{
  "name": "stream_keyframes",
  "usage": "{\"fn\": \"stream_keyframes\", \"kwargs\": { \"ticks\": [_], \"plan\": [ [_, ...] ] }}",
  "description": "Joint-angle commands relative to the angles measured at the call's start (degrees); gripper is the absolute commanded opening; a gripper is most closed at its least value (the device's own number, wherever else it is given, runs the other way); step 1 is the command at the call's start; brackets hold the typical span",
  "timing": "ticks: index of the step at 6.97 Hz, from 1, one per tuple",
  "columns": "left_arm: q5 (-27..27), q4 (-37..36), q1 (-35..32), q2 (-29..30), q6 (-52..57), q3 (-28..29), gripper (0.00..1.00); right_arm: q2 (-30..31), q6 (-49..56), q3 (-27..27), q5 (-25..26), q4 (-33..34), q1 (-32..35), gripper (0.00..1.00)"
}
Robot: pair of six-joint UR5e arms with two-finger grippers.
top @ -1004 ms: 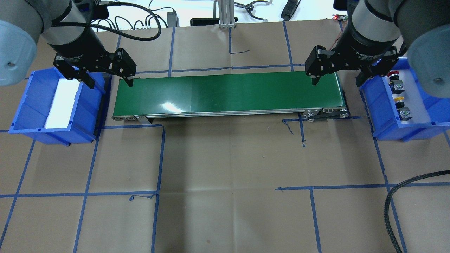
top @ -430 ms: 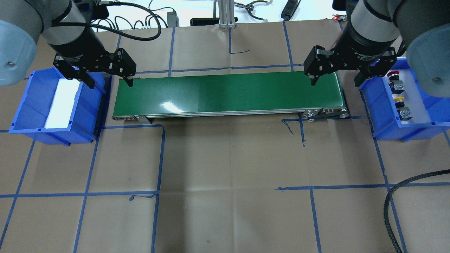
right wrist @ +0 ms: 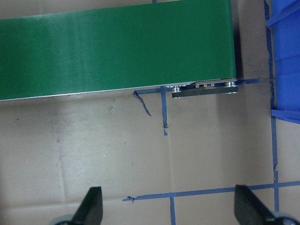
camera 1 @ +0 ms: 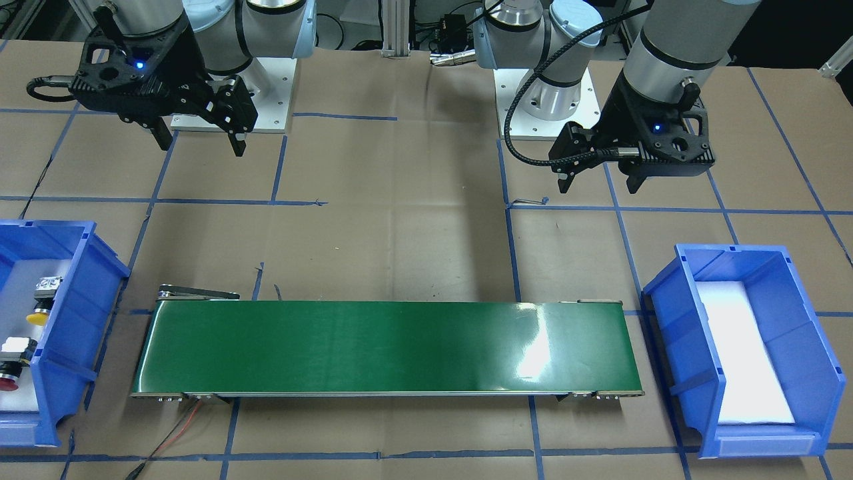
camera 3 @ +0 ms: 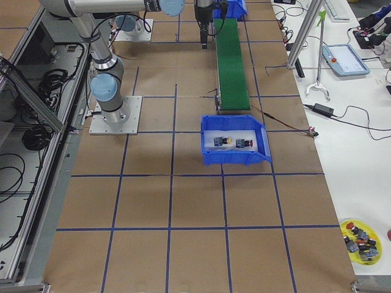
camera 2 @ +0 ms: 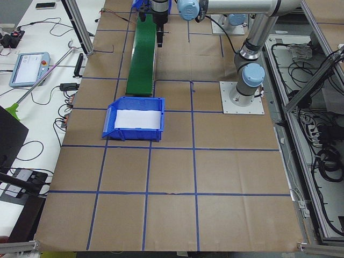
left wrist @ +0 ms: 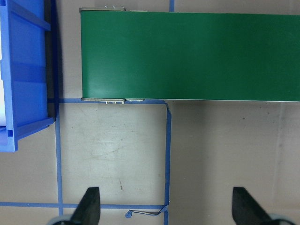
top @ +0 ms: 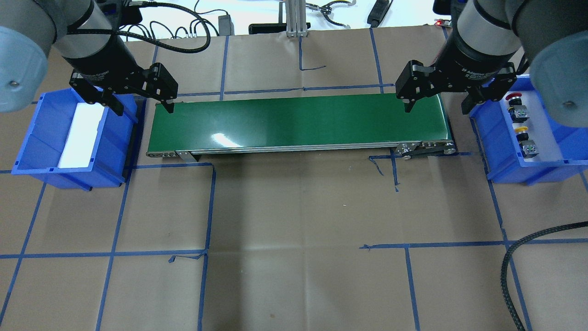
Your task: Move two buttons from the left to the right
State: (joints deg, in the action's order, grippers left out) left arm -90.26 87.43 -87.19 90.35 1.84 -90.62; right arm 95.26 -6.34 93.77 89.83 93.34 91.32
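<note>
The left gripper (top: 144, 110) has its two black fingers spread wide apart and grips nothing. It hangs above the brown paper-covered table (top: 298, 207), on the robot's side of the left end of the long green conveyor belt (top: 298, 120). The right gripper (top: 437, 110) is likewise spread wide and grips nothing, and it hangs above the table on the robot's side of the belt's right end. Each wrist view shows only brown paper and blue tape lines (left wrist: 167, 154) between the fingertips. The right blue plastic bin (top: 484, 133) stands just beyond the belt's right end. Both buttons lie on their sides on its white floor, slightly apart. The red-capped push button (top: 517, 106) is farther from the robot and the yellow-capped push button (top: 525, 140) is nearer. Each has a grey-white square rear block, and its cap points away from the robot. The left blue plastic bin (top: 34, 138) stands just beyond the belt's left end and holds a white liner (top: 82, 135).
</note>
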Motion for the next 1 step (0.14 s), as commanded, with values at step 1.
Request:
{"fn": "stream_keyframes", "kwargs": {
  "ticks": [1],
  "plan": [
    [0.0, -0.07, 0.0, 0.0, 0.0, 0.0, 1.0, -0.16, 0.01, 0.01, -0.01, 0.0, 0.0, 1.0]
  ]
}}
